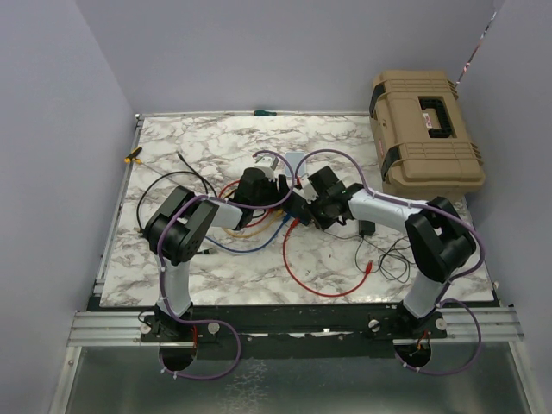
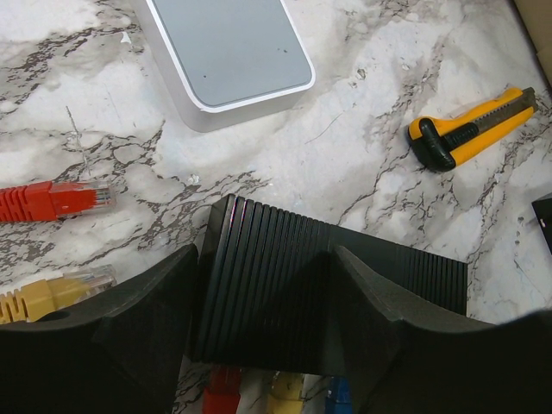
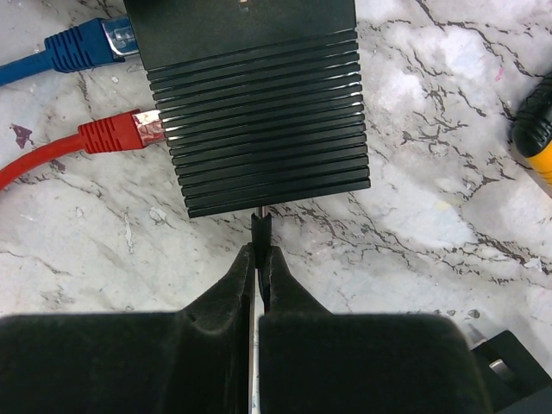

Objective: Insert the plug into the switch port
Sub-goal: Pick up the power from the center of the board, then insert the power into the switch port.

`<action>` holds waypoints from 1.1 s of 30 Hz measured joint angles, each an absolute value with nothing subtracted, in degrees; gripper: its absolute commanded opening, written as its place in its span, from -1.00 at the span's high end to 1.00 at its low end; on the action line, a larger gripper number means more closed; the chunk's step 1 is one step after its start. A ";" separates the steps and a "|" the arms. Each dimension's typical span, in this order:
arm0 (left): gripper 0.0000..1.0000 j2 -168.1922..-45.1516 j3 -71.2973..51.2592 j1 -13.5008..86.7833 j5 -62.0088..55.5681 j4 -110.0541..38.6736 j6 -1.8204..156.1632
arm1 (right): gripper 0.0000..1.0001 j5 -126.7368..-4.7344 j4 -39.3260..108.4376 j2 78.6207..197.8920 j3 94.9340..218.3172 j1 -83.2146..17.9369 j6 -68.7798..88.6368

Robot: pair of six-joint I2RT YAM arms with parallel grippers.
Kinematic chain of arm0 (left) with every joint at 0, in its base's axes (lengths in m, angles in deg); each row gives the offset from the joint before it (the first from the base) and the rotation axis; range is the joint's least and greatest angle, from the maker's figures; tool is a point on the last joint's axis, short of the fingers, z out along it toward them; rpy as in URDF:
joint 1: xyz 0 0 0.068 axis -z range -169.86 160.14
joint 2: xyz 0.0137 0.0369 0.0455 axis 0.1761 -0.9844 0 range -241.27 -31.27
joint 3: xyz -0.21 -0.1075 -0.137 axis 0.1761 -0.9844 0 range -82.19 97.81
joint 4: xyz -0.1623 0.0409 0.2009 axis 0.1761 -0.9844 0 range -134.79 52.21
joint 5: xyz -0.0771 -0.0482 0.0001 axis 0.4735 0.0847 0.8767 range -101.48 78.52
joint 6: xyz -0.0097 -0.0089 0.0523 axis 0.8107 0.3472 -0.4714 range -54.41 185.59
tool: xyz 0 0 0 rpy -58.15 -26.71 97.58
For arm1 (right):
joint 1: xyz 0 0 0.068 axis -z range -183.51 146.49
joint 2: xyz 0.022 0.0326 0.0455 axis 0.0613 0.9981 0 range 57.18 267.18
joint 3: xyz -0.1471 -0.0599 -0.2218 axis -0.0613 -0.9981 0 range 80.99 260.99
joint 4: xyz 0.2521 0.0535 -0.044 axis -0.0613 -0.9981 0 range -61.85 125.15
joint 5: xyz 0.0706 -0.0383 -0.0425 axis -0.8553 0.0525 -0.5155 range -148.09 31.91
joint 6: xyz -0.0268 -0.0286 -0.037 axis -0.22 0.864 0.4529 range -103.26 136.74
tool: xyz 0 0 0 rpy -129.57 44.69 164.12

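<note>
The switch [image 2: 276, 285], a flat black ribbed box, lies on the marble table between both arms. In the left wrist view red, yellow and blue plugs [image 2: 285, 392] sit along its near long edge. My left gripper [image 2: 261, 259] is open over it, one finger at its left end, the other across its middle. In the right wrist view my right gripper [image 3: 261, 250] is shut on a thin black plug [image 3: 261, 226]. The plug's metal tip meets the short edge of the switch [image 3: 259, 112]. From above, the left gripper [image 1: 274, 188] and the right gripper [image 1: 302, 205] nearly meet.
A grey-white rounded box [image 2: 228, 52] and a yellow utility knife [image 2: 470, 129] lie beyond the switch. Loose red [image 2: 52, 200] and yellow [image 2: 52, 293] cable plugs lie to its left. A tan case [image 1: 423, 129] stands back right. A red cable [image 1: 302, 267] loops in front.
</note>
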State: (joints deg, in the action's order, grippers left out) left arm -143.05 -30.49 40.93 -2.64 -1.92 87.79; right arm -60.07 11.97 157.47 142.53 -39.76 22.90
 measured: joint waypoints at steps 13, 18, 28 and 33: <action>-0.25 -143.07 -30.49 40.60 -1.59 -1.96 87.42 | 0.98 -58.56 13.17 158.10 141.96 -39.94 22.87; -0.25 -143.14 -30.44 40.58 -1.44 -1.94 87.39 | 0.98 -58.11 14.90 157.18 140.56 -39.94 22.90; -0.24 -143.14 -30.44 40.56 -1.39 -1.94 87.37 | 0.98 -58.26 15.16 156.22 140.28 -40.02 23.25; -0.23 -143.14 -30.44 40.51 -1.29 -1.94 87.37 | 0.98 -58.89 15.58 156.11 140.17 -40.33 23.90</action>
